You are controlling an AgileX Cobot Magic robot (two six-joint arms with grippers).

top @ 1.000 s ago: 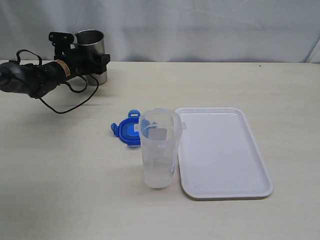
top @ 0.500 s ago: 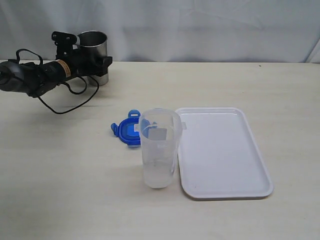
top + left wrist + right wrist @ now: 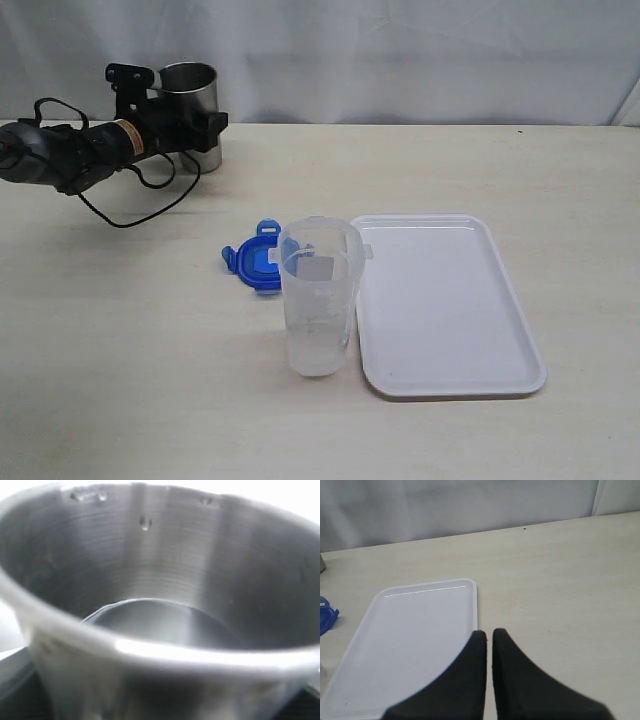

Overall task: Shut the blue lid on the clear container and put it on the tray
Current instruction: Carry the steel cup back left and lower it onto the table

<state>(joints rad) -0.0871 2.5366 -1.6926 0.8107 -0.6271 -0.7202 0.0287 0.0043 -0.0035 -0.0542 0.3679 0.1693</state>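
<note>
Exterior view of a pale, matte table [image 3: 120,350] before a white cloth backdrop [image 3: 400,50]. Near the middle, standing upright, the clear container [image 3: 320,310]: tall, tapered, translucent plastic with a small label (mouth open at the top). Just behind it to the left, lying flat on the table and partly hidden, the blue lid [image 3: 255,265], roundish with snap flaps. Just beside the container on the right, the tray [image 3: 450,310]: flat, white, smooth, with rounded corners and a low rim. At the far left rear, left gripper [image 3: 186,126] clamped around a shiny steel tumbler [image 3: 190,88]. In the right wrist view, right gripper [image 3: 485,633] with black fingers pressed together. Compared with a second ago, left arm and tumbler shifted slightly rightward; container, lid and tray unmoved.
</note>
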